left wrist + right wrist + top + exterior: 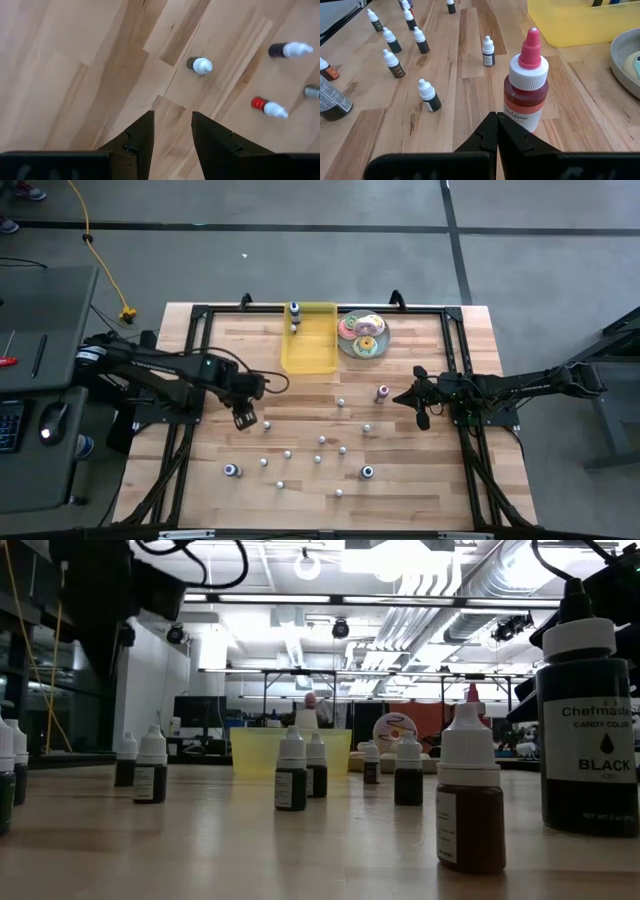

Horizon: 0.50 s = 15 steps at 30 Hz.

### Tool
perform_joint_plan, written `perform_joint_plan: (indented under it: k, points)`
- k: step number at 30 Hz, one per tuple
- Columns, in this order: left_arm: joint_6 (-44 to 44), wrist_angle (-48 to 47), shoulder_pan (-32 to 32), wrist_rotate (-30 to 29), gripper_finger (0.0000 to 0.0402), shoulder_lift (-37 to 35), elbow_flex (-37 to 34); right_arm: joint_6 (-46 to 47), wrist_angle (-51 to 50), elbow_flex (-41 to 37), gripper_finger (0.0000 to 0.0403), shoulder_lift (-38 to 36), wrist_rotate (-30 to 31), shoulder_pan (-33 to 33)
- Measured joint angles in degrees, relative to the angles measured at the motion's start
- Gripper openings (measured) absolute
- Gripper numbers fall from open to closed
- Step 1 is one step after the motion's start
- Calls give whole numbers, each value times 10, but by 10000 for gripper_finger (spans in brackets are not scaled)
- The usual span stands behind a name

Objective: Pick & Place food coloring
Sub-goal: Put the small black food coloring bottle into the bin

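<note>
Currently left end effector hovers at centre-left of the high view, fingers parted, pinching nothing. Right end effector, pressed together, sits just beside a red bottle. Food coloring bottles scattered over bench; two stand in yellow tray.

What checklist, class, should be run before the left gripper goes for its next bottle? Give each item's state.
1. Left gripper open and empty: ok.
2. Bottle ahead of it upright, apart from others: ok.
3. Gripper centred over that bottle: not ok, bottle lies ahead.
4. Yellow tray has room: ok, two bottles at its far end.
5. Right gripper out of the way: ok, shut behind the pink-tipped bottle.
</note>
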Motion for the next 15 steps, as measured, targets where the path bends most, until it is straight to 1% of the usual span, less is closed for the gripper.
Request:
perform_joint_plan:
  k: [7, 10, 12, 15]
  points:
    - [-130, 36, -10, -27, 127, 23, -22, 0, 0, 0, 0, 0, 0, 0]
    - [-176, 62, -11, -35, 127, 47, -26, 0, 0, 0, 0, 0, 0, 0]
    - [-195, 85, -15, -27, 127, 63, -27, 0, 0, 0, 0, 0, 0, 0]
    - [-202, 124, -27, -21, 127, 85, -27, 0, 0, 0, 0, 0, 0, 0]
